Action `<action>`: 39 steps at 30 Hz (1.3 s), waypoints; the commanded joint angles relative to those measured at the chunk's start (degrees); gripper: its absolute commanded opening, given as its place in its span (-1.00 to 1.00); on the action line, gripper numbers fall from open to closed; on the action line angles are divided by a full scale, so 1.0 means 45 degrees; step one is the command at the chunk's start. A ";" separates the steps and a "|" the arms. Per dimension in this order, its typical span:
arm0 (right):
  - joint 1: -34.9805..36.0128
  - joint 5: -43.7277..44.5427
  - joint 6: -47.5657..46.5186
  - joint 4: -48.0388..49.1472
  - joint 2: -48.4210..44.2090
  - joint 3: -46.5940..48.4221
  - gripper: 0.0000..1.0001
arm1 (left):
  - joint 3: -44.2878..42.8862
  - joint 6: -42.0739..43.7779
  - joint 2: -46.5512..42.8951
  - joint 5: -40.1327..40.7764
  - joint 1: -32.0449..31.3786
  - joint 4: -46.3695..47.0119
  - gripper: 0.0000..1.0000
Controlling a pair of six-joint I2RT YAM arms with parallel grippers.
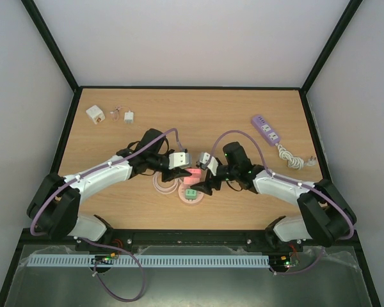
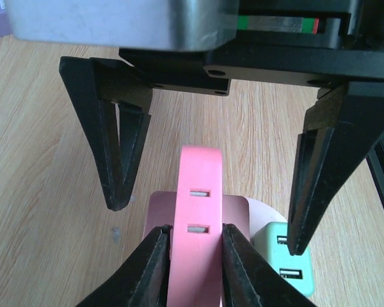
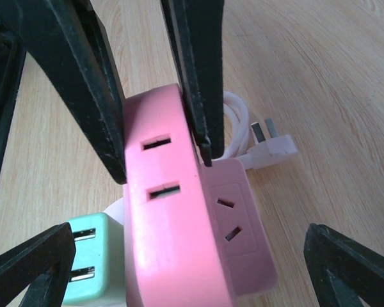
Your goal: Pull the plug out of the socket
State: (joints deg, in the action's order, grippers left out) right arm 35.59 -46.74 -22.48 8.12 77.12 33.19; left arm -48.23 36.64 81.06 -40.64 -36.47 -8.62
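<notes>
The socket (image 1: 193, 201) is a pale pink disc with a square outlet block (image 3: 233, 224), mid-table; its coiled cable (image 1: 161, 185) lies beside it. A bright pink plug (image 2: 198, 185) with two slots stands on the block, also in the right wrist view (image 3: 166, 224). My left gripper (image 2: 193, 233) is shut on the pink plug's sides; its fingers (image 3: 198, 83) show in the right wrist view. My right gripper (image 3: 189, 231) is wide open, straddling the socket without touching it; its fingers (image 2: 121, 153) face the left wrist camera. I cannot tell whether the plug is lifted.
A mint-green USB charger (image 3: 93, 256) sits in the socket beside the pink plug, close to one right finger. A lilac power strip (image 1: 266, 129) with white cord (image 1: 288, 157) lies at the right. Two small white adapters (image 1: 95, 114) (image 1: 128, 116) lie far left.
</notes>
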 commanded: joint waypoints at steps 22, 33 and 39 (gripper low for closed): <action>-0.0041 0.0209 -0.1590 0.0032 0.1570 0.0621 0.91 | 0.0108 0.0747 -0.0098 -0.0615 -0.0138 -0.0271 -0.55; -0.0043 0.0151 -0.1652 0.0030 0.1524 0.0538 0.39 | -0.0343 0.0247 -0.0030 -0.0889 -0.0160 -0.0365 -0.56; -0.0050 0.0162 -0.1675 0.0032 0.1664 0.0522 0.09 | -0.1271 0.0307 0.0030 -0.1106 -0.0138 -0.1220 -0.59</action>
State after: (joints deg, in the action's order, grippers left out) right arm 35.62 -47.05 -29.69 8.03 84.09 34.87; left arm -50.04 38.33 81.43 -40.84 -36.58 -11.57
